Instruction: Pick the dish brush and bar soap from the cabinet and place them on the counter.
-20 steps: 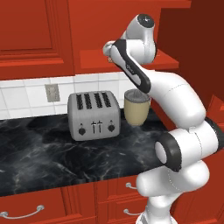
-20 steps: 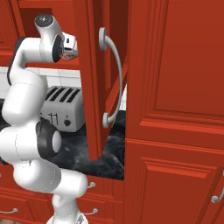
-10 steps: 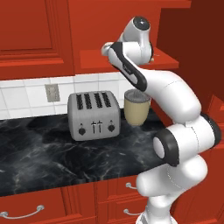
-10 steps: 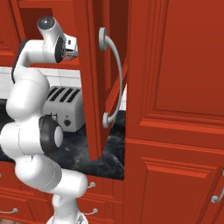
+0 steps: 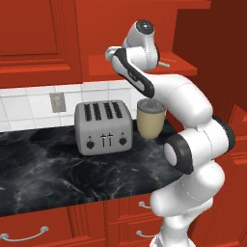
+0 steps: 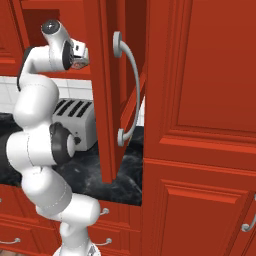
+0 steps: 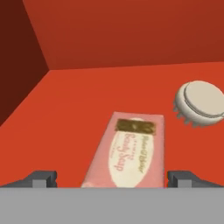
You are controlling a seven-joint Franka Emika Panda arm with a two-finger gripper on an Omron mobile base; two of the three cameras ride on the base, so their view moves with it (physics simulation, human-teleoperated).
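Note:
The bar soap (image 7: 129, 151), a pink wrapped block, lies on the red shelf (image 7: 70, 113) of the cabinet, directly in front of my hand. My gripper (image 7: 113, 178) is open, with one dark fingertip (image 7: 41, 178) left of the soap's near end and the other right of it, neither touching it. The dish brush (image 7: 199, 103) shows its round beige head, lying on the shelf to the right of the soap and further in. In the left base view my hand (image 5: 144, 46) reaches in over the cabinet shelf (image 5: 181, 67), and a thin pale stick (image 5: 164, 62) pokes out beside it.
The cabinet door (image 6: 107, 100) stands open, its curved silver handle (image 6: 127, 95) close to my arm. Below, the black counter (image 5: 58, 169) carries a grey toaster (image 5: 102, 126) and a beige cup (image 5: 151, 118). Low red drawers run under the counter.
My hand and upper arm have shifted slightly left at the cabinet opening. The things on the counter have not moved.

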